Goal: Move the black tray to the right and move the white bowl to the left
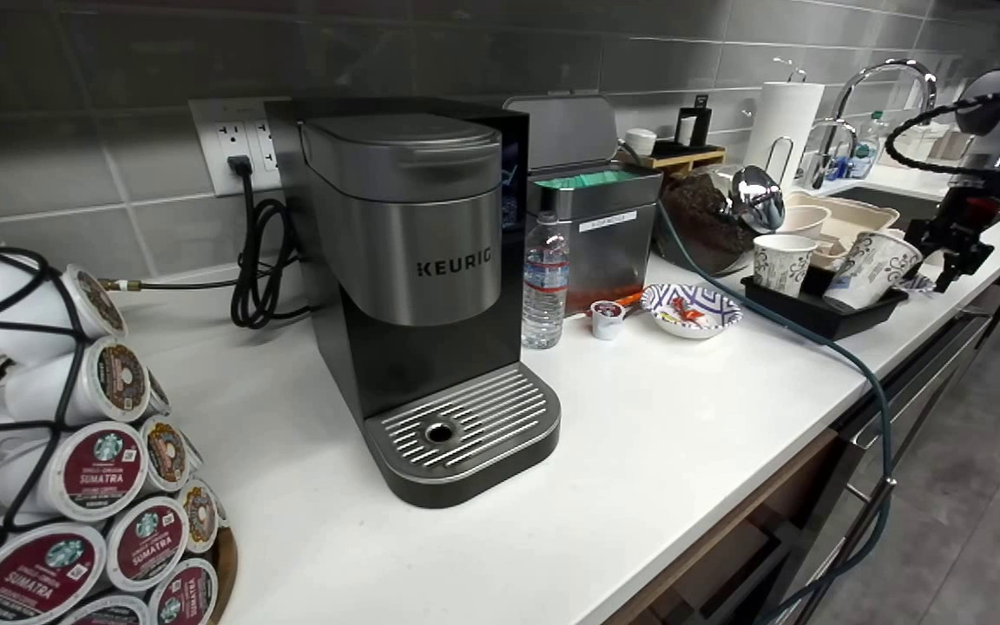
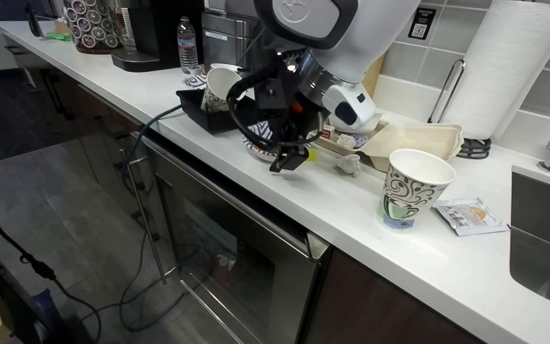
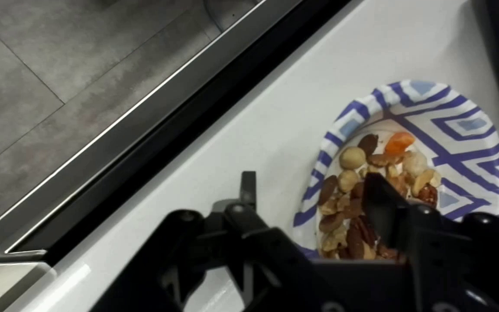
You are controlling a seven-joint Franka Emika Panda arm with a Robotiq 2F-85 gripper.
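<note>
Here, the hand (image 3: 311, 186) points down by the front edge of the worktop (image 3: 249, 130), fingers (image 3: 248, 186) parted, not gripping, astride the rim of the nut bowl (image 3: 461, 125). Farther along that edge, in an exterior view, the tray (image 2: 201, 118) carries cups (image 2: 218, 90).

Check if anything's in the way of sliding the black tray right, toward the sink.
Yes. The white bowl of nuts sits close beside the black tray on that side, with the jaws open at its rim. Farther that way, a patterned paper cup stands upright.
</note>
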